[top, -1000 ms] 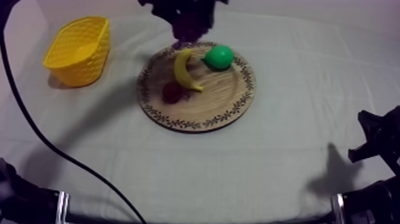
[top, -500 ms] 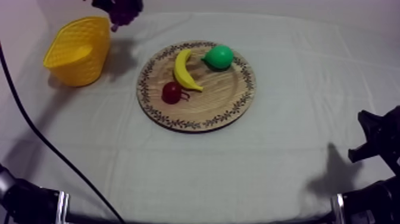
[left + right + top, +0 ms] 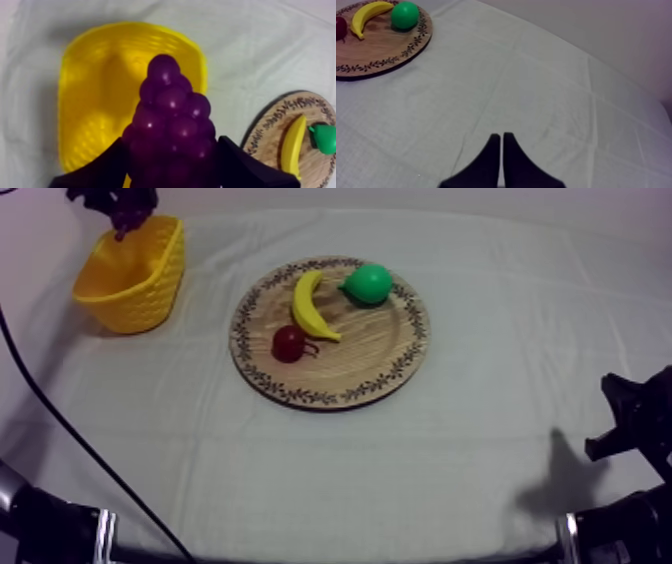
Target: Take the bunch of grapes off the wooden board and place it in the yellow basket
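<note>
Left gripper (image 3: 172, 162) grasping bunch of grapes (image 3: 170, 112), above yellow basket (image 3: 85, 100) — right gripper (image 3: 501, 142) clenched, empty

We find the mouth of the yellow basket (image 3: 140, 298) unobstructed — bare tabletop (image 3: 208, 308) runs between it and the wooden board (image 3: 375, 348).

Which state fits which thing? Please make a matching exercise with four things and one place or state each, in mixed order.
Things:
1. bunch of grapes
2. banana
3. pear
4. right gripper

States:
a. green, on the wooden board
b. shut, over bare cloth
c. held above the yellow basket
d. yellow, beside the small red fruit

Pairs: 1-c, 2-d, 3-a, 4-b
</note>
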